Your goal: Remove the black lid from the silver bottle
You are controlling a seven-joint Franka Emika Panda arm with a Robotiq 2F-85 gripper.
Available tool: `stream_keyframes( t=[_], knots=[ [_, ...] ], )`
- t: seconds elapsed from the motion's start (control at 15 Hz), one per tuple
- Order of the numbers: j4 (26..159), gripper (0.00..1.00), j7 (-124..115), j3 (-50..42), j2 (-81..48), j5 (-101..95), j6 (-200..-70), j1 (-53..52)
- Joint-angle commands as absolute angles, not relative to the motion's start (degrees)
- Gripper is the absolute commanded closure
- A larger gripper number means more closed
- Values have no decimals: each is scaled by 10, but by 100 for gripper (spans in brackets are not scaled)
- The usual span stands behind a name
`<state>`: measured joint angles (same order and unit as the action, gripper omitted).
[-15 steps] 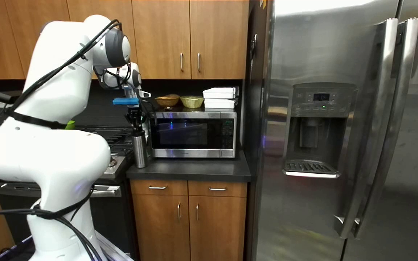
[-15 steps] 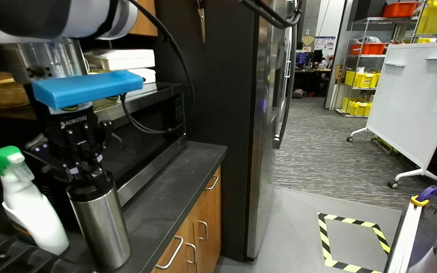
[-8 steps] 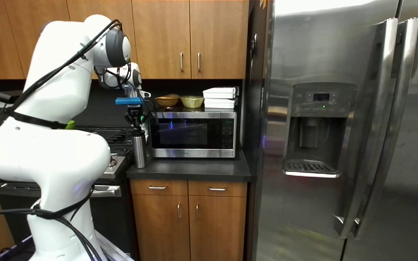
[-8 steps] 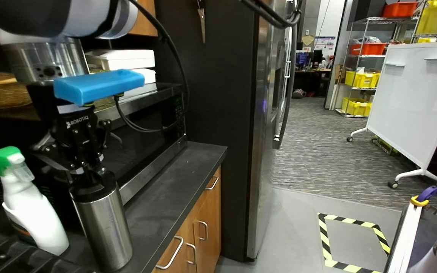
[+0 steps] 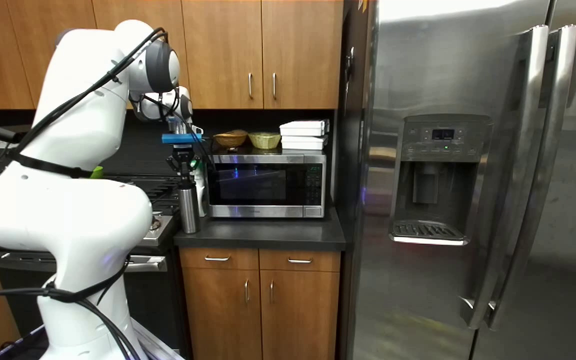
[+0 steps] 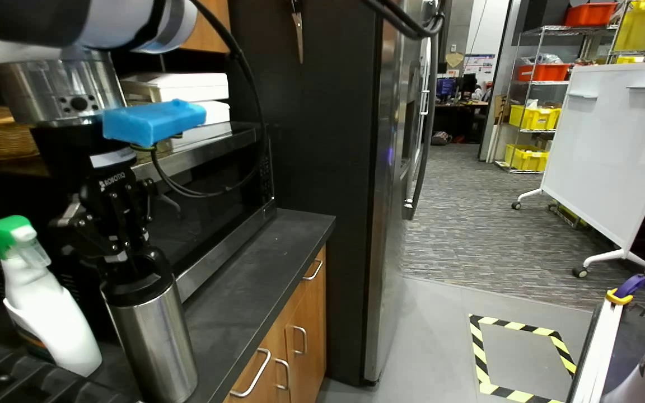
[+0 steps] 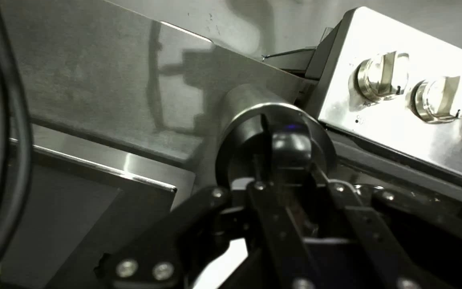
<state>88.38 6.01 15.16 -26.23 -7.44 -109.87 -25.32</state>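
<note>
Both silver bottle and gripper have shifted slightly toward the counter's edge by the stove, and the blue block above has turned. The gripper's jaws are drawn narrow, holding the black lid, which sits on the bottle near the counter's front corner. The wrist view shows three knobs nearby (an exterior view catches just one, past the white arm).

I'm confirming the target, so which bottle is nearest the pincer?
The silver bottle: the pincer is on its black lid, while the green-headed white spray bottle stands untouched nearby.
</note>
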Motion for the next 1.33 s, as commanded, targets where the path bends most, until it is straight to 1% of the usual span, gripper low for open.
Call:
stream_keyframes(
  t=[0.0,0.53,1.27],
  knots=[
    [867,94,116,163,-269,-75,-1068,-242],
    [861,94,135,161,-279,-90,-1092,-248],
    [827,94,193,165,-298,-91,-1079,-246]
  ],
)
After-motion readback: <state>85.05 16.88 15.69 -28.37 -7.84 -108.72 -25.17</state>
